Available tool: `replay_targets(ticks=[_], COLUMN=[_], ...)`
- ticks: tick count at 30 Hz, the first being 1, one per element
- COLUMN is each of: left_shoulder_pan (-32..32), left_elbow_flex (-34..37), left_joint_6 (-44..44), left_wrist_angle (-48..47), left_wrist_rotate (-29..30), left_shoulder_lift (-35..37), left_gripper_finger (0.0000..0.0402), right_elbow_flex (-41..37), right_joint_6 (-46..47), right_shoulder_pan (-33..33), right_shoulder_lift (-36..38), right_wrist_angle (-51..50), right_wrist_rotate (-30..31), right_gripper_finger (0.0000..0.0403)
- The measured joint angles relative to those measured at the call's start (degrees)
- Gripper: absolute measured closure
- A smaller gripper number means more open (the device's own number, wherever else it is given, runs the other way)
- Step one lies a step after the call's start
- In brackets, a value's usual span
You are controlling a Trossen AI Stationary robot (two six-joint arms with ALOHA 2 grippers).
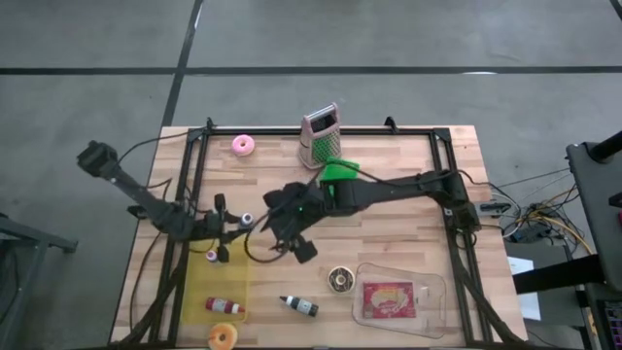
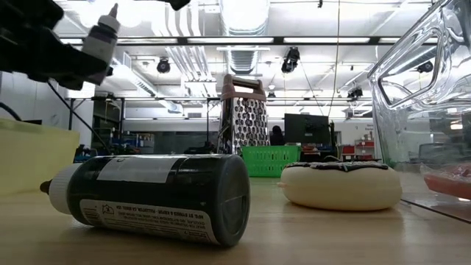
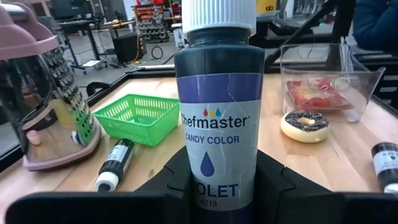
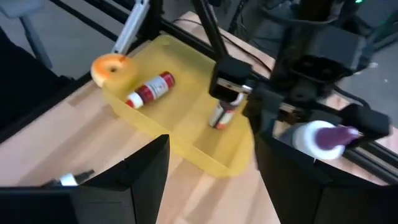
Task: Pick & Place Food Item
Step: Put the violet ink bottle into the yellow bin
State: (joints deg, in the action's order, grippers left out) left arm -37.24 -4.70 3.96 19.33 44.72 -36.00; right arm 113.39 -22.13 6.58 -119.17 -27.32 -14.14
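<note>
The violet food-colour bottle (image 3: 217,112) is a dark, smooth cylinder with a ribbed white cap and a glossy label reading "chefmaster candy color"; the left gripper (image 1: 240,222) has its jaws closed against the bottle's sides and holds it off the wooden desk (image 1: 408,185), just beside the translucent yellow tray (image 1: 199,292). That arm reaches in low from the desk's left edge, its wrist pointing toward the middle. The right gripper (image 1: 290,236) hangs over the desk's centre on an arm stretched in from the right, jaws half open and holding nothing. In the tray lie a red-labelled bottle (image 1: 224,306) and a small bottle (image 4: 222,115), with an orange doughnut (image 1: 223,336) at its near end. Around them lie a black-labelled bottle (image 1: 300,306) on its side, a chocolate-iced doughnut (image 1: 339,280), a clear plastic container (image 1: 431,287) with a red packet (image 1: 388,298), a green mesh basket (image 1: 339,171), a steel box grater (image 1: 320,136) and a pink doughnut (image 1: 242,146).
</note>
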Motion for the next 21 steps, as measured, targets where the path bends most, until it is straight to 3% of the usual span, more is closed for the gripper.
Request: replay_targets(ticks=[11,21], left_shoulder_pan=[-17.02,-24.32], left_elbow_flex=[-2.27,-1.78], left_joint_6=[11.27,22.00], left_wrist_angle=[-10.21,-15.29], left_wrist_rotate=[15.02,19.41], left_shoulder_lift=[1.02,0.71], left_gripper_finger=[0.0307,0.0308], right_elbow_flex=[-14.74,-26.68], right_joint_6=[4.11,7.38], right_shoulder_pan=[2.97,2.37], right_shoulder_lift=[1.85,6.24], right_wrist_angle=[19.71,36.82], right_wrist_rotate=[-1.01,-0.91], right_gripper_finger=[0.0172,0.0172])
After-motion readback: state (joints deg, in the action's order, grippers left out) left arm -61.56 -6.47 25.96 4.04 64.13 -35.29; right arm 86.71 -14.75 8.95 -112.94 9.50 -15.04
